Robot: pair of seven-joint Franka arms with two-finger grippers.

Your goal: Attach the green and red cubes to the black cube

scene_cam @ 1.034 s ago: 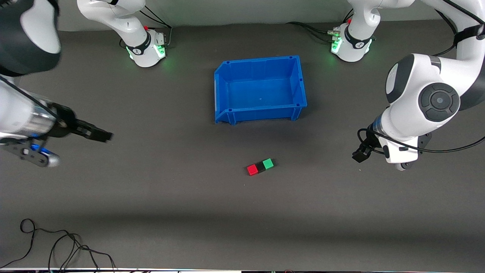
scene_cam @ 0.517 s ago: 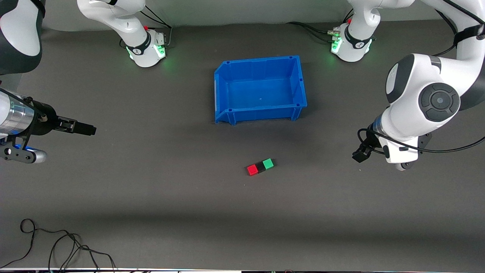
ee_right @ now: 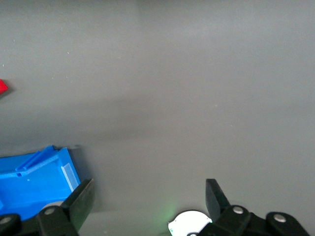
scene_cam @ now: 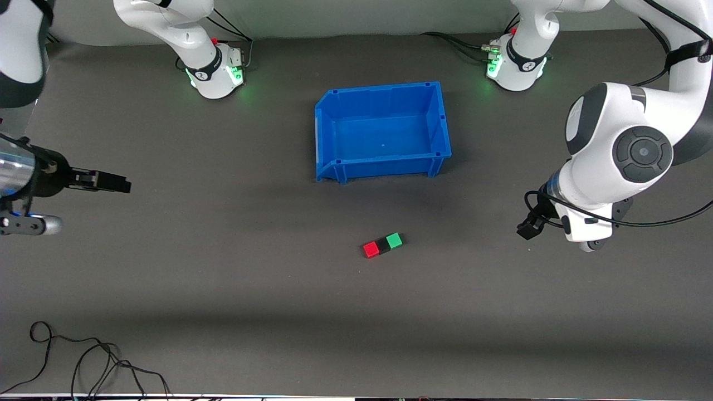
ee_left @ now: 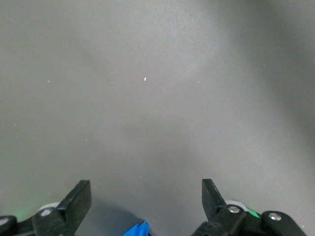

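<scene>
Dark grey table cloth covers the whole work surface, and we take the blue bin in its middle as our landmark.

Nearer to the front camera than the bin, and apart from it, we see the three small cubes in one short row: the red cube, the black cube and the green cube. The black one is in the middle, and both coloured cubes touch it, the red toward the right arm's end of the table and the green toward the left arm's end. We judge that the joining is already done, and nothing of the task seems to be left, though we cannot see whether the cubes really hold together.

The bin is open on top, and we see nothing inside it, only its blue floor.

Both arms wait away from the cubes. The right gripper hangs over bare cloth, well away from the bin toward the right arm's end of the table. Its fingers stand wide apart and hold nothing. The left gripper hangs over bare cloth toward the left arm's end. Its fingers are also spread wide and are empty.

A loose black cable lies at the table edge closest to the front camera, far from the bin.
</scene>
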